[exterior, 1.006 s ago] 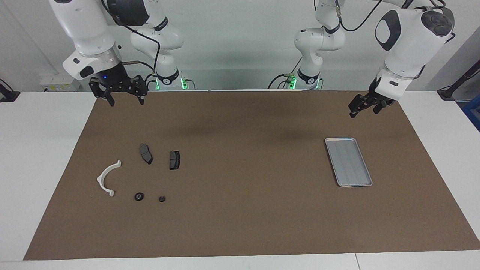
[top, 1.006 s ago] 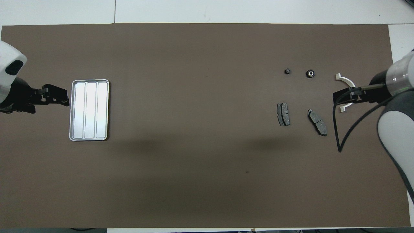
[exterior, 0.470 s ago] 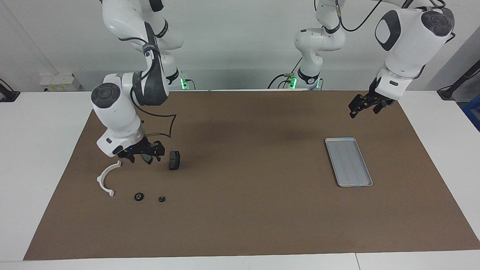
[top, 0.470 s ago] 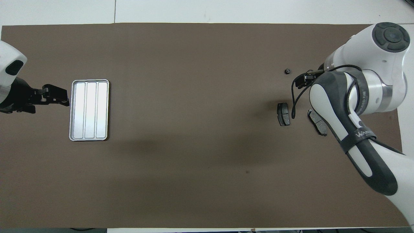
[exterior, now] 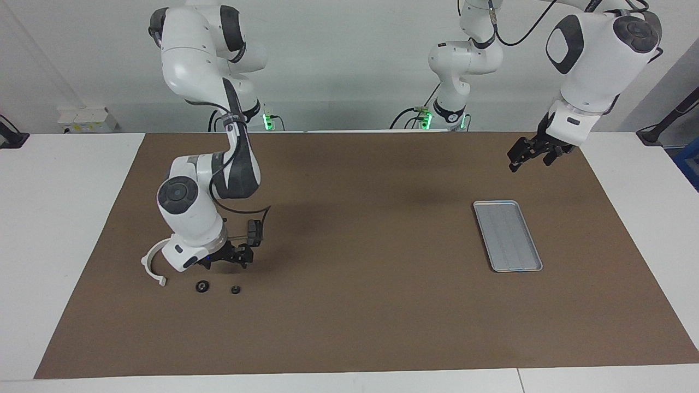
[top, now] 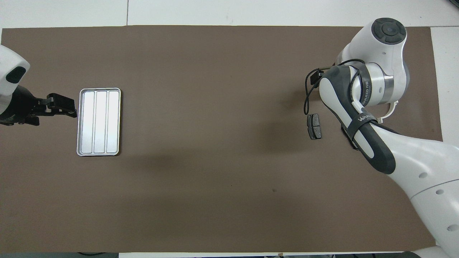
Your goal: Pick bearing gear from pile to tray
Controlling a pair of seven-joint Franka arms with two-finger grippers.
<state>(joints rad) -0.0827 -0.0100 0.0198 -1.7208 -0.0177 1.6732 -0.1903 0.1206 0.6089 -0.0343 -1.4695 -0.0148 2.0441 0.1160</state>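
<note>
The right gripper [exterior: 229, 261] hangs released over the pile [exterior: 218, 287], near the mat's [exterior: 349, 305] edge. The left gripper [exterior: 528, 155], also released, waits over the mat's left edge beside the tray [exterior: 507, 235].

Facing cam: high, across table from robots, looks back at both bases and wall, wide shot. Overhead cam: high above robots' end, looks forward and steeply down, arms enter from left and right sides. Views half a turn apart. Shared: brown mat [exterior: 355, 305] [top: 215, 200], tray [exterior: 532, 268] [top: 79, 122], brake pad [exterior: 253, 231] [top: 314, 126].
</note>
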